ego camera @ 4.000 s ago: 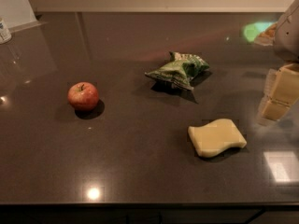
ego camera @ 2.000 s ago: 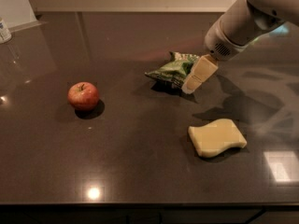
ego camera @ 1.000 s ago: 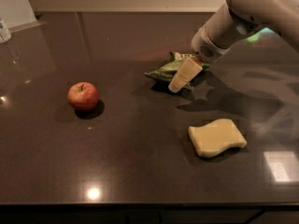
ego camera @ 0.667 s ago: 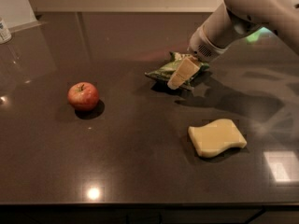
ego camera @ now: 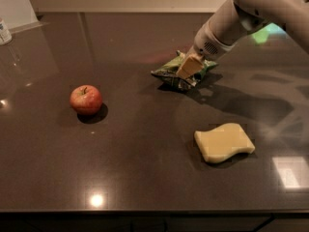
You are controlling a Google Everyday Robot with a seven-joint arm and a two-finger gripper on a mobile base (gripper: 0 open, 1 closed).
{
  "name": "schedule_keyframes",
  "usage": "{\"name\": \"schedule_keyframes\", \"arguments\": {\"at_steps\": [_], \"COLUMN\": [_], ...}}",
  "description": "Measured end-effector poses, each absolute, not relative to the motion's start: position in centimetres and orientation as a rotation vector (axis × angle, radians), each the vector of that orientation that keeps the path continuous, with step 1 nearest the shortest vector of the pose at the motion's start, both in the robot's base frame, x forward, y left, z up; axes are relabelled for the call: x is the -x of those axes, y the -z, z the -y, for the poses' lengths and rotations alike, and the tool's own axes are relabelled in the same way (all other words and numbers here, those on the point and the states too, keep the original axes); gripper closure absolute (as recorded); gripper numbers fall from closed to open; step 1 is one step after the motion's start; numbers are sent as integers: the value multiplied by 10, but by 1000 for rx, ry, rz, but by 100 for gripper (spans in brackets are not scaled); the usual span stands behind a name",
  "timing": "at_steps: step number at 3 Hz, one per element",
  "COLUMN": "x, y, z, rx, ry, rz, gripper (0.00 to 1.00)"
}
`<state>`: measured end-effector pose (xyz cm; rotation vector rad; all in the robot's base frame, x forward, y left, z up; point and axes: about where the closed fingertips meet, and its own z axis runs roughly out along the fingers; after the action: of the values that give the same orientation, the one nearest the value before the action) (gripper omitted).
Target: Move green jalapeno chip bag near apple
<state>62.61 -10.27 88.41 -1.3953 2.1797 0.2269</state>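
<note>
One gripper on green jalapeno chip bag, grasp unclear; its long axis left-right; apple well left.

Pale yellow wavy sponge flat on dark countertop; bottle at far-left edge

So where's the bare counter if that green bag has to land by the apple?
Bare counter lies all around the apple: the wide stretch between it and the green jalapeno chip bag, and the front strip between it and the sponge. It is crowded only at the bag, where the gripper is over it.
</note>
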Motion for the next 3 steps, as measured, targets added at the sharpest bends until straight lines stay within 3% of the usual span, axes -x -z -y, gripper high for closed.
{"name": "schedule_keyframes", "arguments": {"at_steps": [1, 3], "x": [-616, -573], "y": [-899, -922], "z": [84, 31], "rx": [1484, 1730], "ry": [-256, -413], "rz": [-2110, -1848], "gripper": [95, 100]}}
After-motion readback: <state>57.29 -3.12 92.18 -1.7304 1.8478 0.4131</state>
